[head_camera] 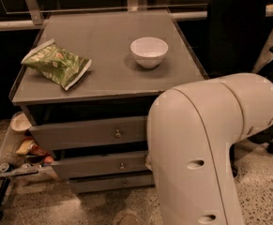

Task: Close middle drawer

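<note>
Presently the pincer cannot be seen: it lies somewhere behind the large white arm (pixel 206 139), which fills the lower right foreground. Whether it is open or closed, and whether it has hold of anything, cannot be told.

Just left of the arm's edge, and so nearest the hidden pincer, is the middle drawer (pixel 98 165). Its grey front carries a small metal knob (pixel 122 166), and its right end is covered by the arm. The front stands slightly forward of the lowest drawer (pixel 110 183) beneath it, with a dark gap along its upper edge.

Above it, the top drawer (pixel 87 134), taller in the front and with a larger knob, also stands out a little.

Higher and farther back is the grey surface (pixel 108 86). A white bowl (pixel 148 51) sits upright towards its right side. A green chip bag (pixel 56 64) lies flat near its left edge, well apart from the bowl.

Beyond the arm, at upper right, stands a black chair (pixel 234 27). Far left, low beside the drawers, a rack (pixel 9 168) holds a cup and assorted packets.
</note>
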Tool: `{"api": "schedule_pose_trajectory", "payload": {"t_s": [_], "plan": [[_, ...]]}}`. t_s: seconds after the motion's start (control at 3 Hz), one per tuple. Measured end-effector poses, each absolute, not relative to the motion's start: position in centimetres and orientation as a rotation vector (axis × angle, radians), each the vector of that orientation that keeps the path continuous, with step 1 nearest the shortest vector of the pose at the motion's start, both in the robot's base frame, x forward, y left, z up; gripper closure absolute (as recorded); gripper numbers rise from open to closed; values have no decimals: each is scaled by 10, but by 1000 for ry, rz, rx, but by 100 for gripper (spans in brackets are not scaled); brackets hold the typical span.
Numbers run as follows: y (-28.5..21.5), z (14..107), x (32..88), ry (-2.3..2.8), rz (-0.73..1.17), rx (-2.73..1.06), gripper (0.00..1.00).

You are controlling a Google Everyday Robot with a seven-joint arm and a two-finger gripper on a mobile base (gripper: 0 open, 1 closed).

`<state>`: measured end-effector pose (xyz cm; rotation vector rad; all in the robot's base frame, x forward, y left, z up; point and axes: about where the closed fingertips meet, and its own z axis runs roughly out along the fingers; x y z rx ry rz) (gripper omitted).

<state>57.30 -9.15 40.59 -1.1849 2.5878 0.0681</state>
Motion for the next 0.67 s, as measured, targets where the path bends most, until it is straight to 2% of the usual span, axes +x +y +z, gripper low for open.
{"api": "schedule_pose_trajectory", "payload": {"t_s": [0.67], "plan": [[-91, 406, 573, 2588, 68, -1185, 13]]}}
